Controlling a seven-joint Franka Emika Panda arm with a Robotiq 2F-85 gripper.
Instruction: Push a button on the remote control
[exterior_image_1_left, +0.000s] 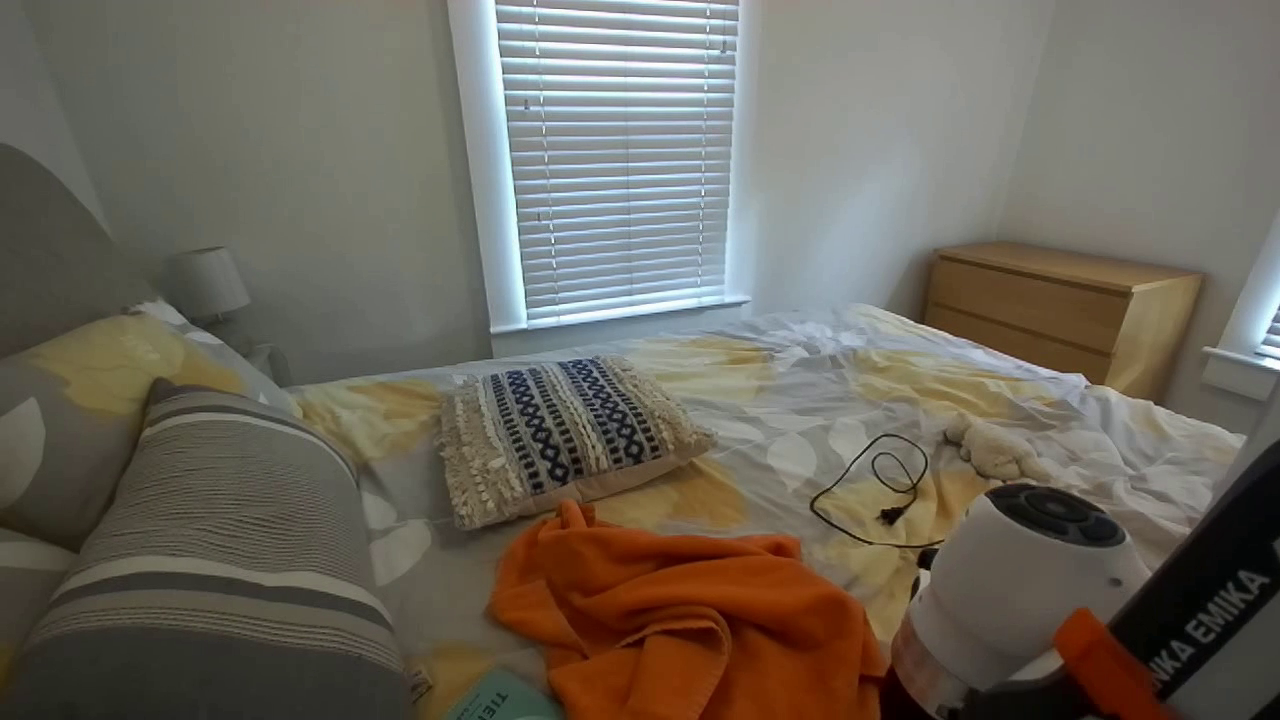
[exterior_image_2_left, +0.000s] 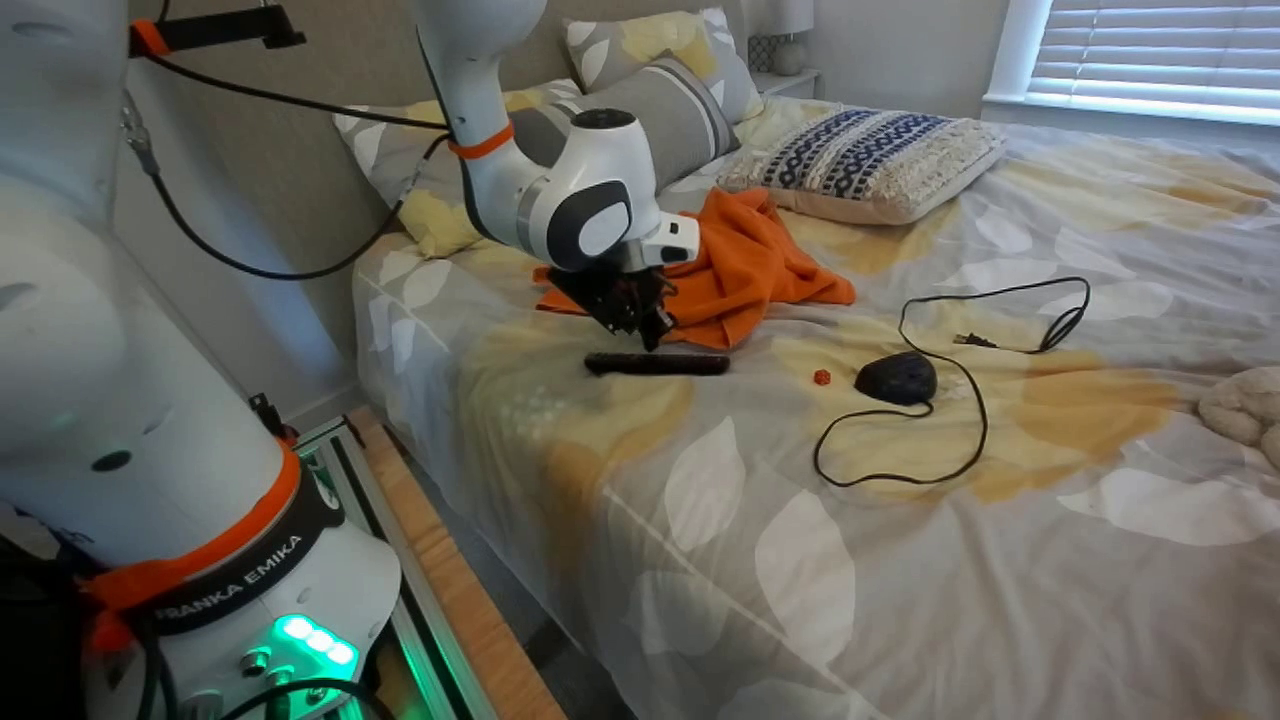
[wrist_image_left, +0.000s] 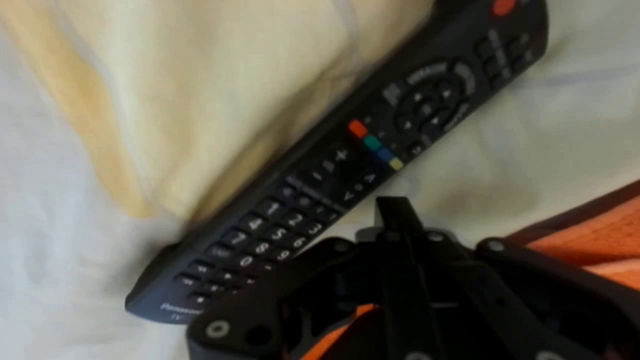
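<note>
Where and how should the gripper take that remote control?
Probably grip the remote control from above, at its middle, across the width: it's long and slim, flat on the bed, buttons up. The gripper looks shut; open it first.

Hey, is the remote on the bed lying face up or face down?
Face up: in the wrist view, the remote shows its number keys and four coloured buttons.
</note>
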